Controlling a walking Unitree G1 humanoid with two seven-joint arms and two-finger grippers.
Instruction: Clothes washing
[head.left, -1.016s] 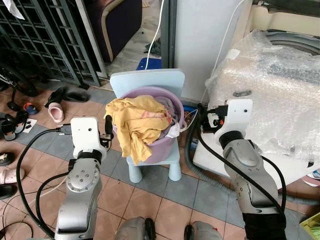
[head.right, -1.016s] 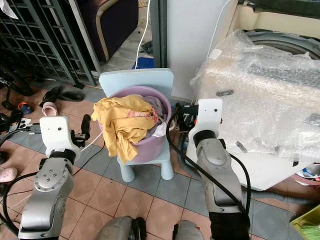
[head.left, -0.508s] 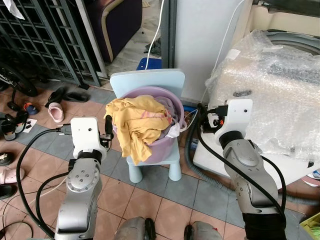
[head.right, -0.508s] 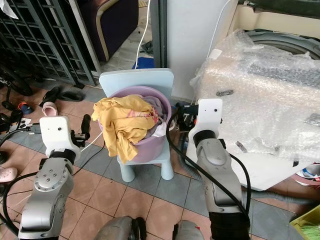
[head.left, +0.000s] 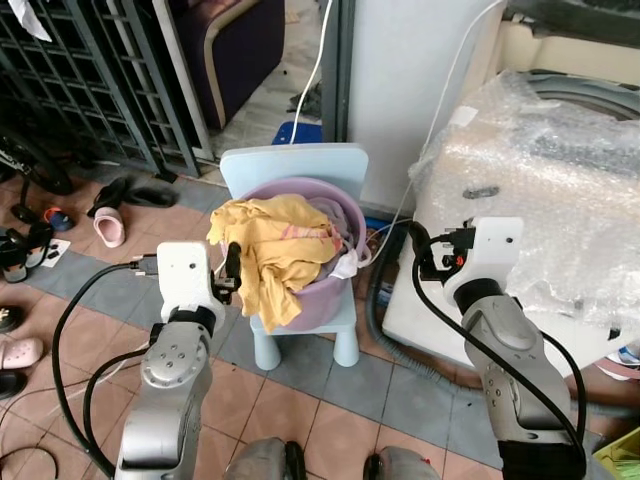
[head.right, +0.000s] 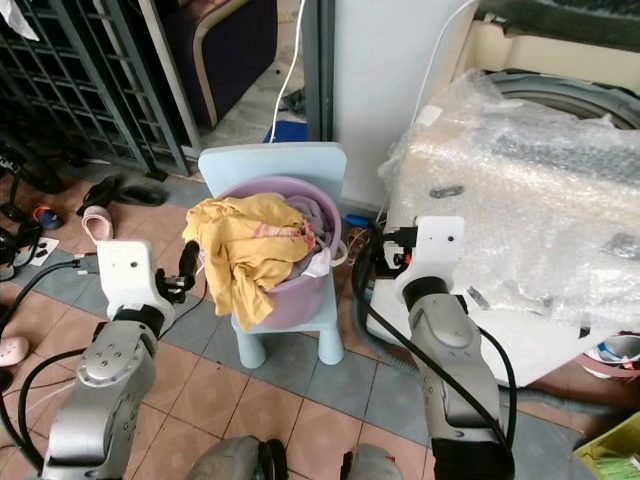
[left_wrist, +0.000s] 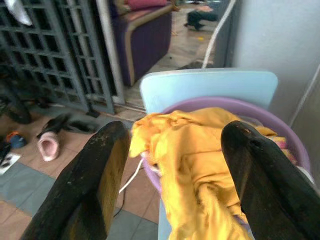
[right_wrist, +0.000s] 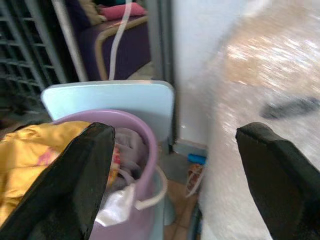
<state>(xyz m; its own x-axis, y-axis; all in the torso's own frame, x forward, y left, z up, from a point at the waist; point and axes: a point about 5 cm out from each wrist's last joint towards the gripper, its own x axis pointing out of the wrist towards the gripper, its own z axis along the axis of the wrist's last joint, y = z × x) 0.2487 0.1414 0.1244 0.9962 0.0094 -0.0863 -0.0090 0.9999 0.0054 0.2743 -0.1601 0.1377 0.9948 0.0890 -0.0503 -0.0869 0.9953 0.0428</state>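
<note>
1. My left gripper (left_wrist: 170, 165) is spread wide and holds nothing; it sits just to the left of the purple basin (head.left: 325, 290), level with its rim, fingers aimed at the laundry.
2. My right gripper (right_wrist: 175, 170) is also wide open and empty, raised to the right of the basin, between it and the washing machine (head.left: 560, 190).
3. The yellow garment (head.left: 270, 250) is heaped on top of the basin and spills over its front-left edge, hanging down toward the seat. Other pale clothes lie under it, toward the basin's back and right.
4. The basin stands on a small light-blue chair (head.left: 300, 165), whose backrest rises behind it.
5. The washing machine, right of the basin, is wrapped in bubble plastic; I can't see from here whether the drum is reachable.
6. My read on progress: very early. Nothing is lifted, all the laundry is in the basin, none is in the machine. Grasping, carrying across and loading all remain.
</note>
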